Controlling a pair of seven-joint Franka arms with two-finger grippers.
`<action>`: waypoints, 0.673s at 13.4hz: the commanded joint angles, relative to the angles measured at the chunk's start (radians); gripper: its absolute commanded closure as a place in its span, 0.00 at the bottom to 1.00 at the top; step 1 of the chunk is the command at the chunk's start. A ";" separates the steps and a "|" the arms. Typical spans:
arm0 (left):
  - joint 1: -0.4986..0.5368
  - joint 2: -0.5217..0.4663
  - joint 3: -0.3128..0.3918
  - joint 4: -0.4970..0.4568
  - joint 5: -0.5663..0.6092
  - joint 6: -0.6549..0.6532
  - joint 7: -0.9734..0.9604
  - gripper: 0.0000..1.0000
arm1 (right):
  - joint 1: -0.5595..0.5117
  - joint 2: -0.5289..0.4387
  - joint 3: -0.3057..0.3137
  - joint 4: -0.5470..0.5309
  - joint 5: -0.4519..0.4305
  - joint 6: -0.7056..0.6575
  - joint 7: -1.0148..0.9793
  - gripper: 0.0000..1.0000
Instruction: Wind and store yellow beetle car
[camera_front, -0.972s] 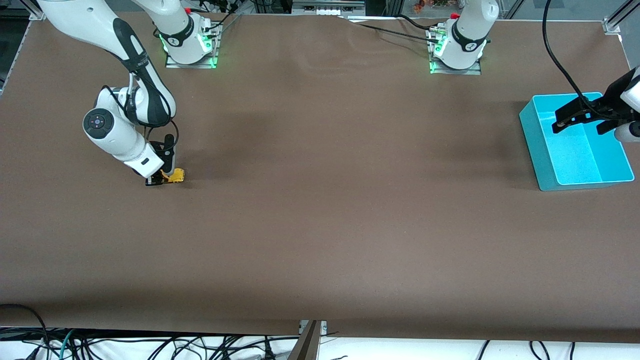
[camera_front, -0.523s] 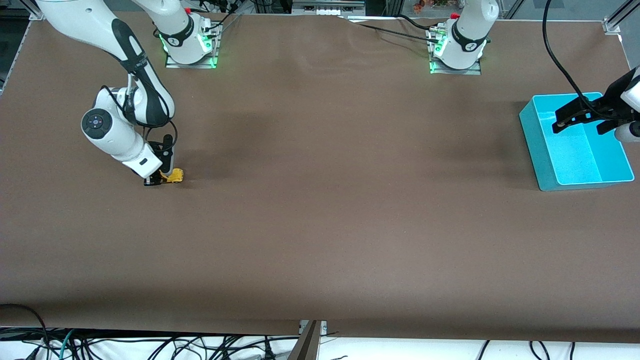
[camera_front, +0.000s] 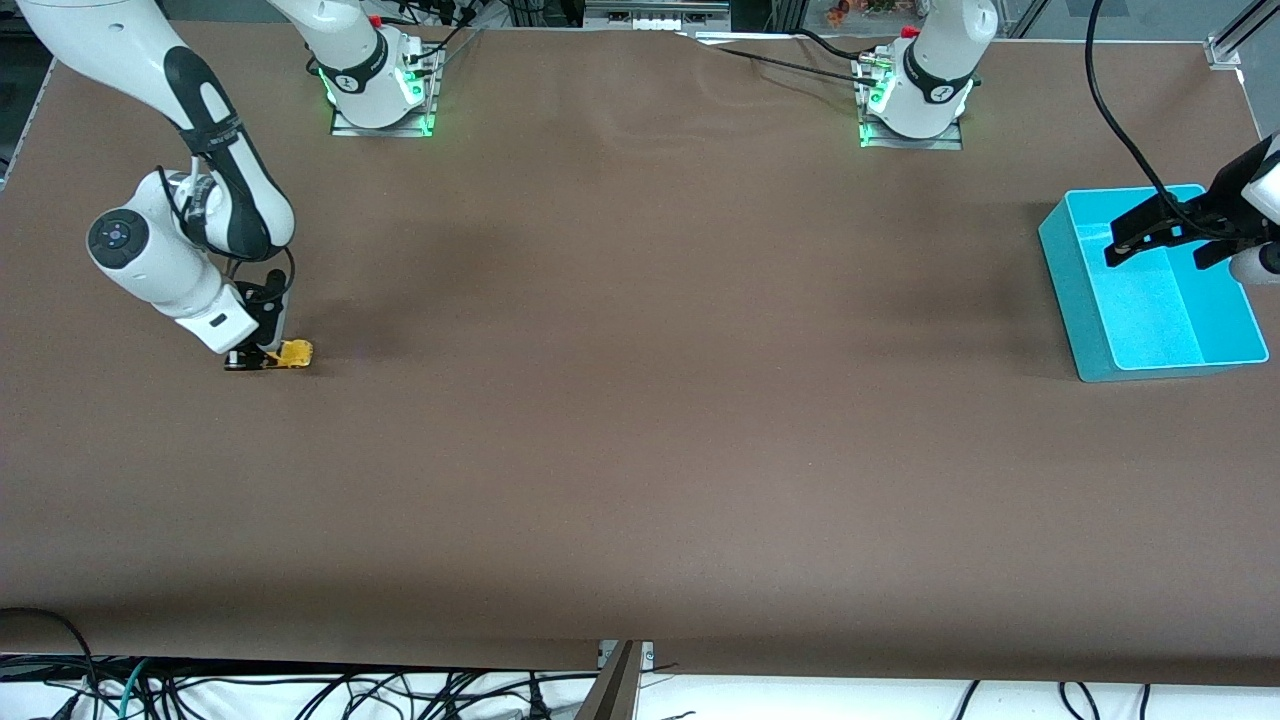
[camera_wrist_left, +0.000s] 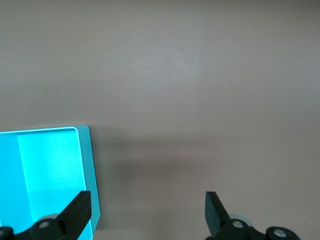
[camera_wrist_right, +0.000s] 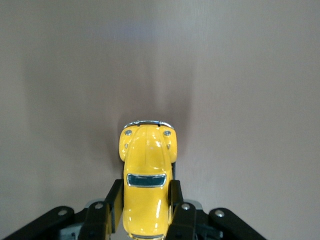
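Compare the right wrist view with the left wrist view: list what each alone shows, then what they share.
Only the right wrist view shows the yellow beetle car, clamped at its sides by the right gripper, its hood pointing away from the fingers. Only the left wrist view shows the turquoise bin, with the left gripper open above the bin's edge and the table beside it. Both share the bare brown table.
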 joint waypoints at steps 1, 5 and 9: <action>0.000 0.010 0.001 0.029 -0.002 -0.019 -0.010 0.00 | -0.075 0.076 0.008 -0.009 -0.002 0.070 -0.064 0.68; -0.001 0.010 0.000 0.029 -0.003 -0.019 -0.010 0.00 | -0.112 0.094 0.010 0.006 -0.004 0.076 -0.106 0.68; -0.001 0.010 0.001 0.029 -0.002 -0.019 -0.010 0.00 | -0.107 0.085 0.021 0.014 -0.001 0.073 -0.103 0.00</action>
